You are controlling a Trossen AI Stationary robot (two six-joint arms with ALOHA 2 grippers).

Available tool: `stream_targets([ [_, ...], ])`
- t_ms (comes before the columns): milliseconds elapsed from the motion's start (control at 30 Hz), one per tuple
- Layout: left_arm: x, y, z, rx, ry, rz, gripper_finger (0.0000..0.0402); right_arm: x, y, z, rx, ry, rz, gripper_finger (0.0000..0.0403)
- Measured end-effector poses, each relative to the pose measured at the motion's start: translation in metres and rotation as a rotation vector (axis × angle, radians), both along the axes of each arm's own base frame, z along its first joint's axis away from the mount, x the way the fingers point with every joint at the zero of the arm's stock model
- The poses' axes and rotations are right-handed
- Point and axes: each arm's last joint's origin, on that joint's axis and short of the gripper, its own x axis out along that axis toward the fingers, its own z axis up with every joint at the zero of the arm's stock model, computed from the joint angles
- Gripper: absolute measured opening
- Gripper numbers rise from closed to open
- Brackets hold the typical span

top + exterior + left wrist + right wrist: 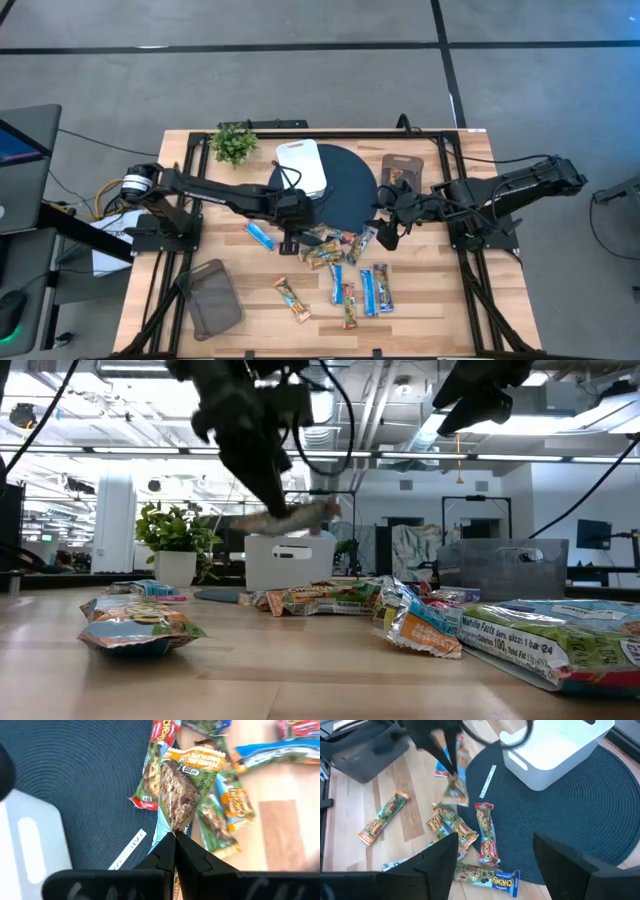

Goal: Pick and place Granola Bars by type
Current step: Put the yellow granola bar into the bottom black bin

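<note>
Several granola bars lie flat on the wooden table [440, 310], in a loose pile [335, 250] by the dark round mat [345, 185] and scattered nearer, blue-and-white ones [375, 288] and tan ones [292, 298]. My left gripper [291, 238] is shut on one tan-and-green bar [181, 790] over the mat's near edge. My right gripper [502, 865] is open and hovers above the pile's right side, holding nothing. A red-ended bar [486, 832] lies on the mat. My left gripper pinches the tan-and-green bar by one end's crimped edge [175, 829] between its two fingertips [192, 851]. The low view shows the bar [300, 515] lifted clear of the table, sticking out sideways below the slanting fingers.
A white tray [303, 165] stands on the mat's far left part, with a thin white stick [486, 781] lying beside it. A grey tray [213, 297] sits at the table's near left. A potted plant [234, 143] and another grey tray [402, 170] stand near the far edge.
</note>
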Motion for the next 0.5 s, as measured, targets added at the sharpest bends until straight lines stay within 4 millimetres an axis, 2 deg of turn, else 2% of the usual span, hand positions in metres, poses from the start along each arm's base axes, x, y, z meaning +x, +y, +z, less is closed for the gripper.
stream_targets([
  [200,-0.016,-0.016,0.032,-0.004,0.051,0.004,0.0000,-0.001,0.000,-0.001,-0.014,0.016,0.011,0.0248],
  [500,-0.071,-0.057,0.062,-0.037,0.165,0.104,0.0000,0.000,-0.006,-0.001,-0.061,0.024,0.024,0.0248],
])
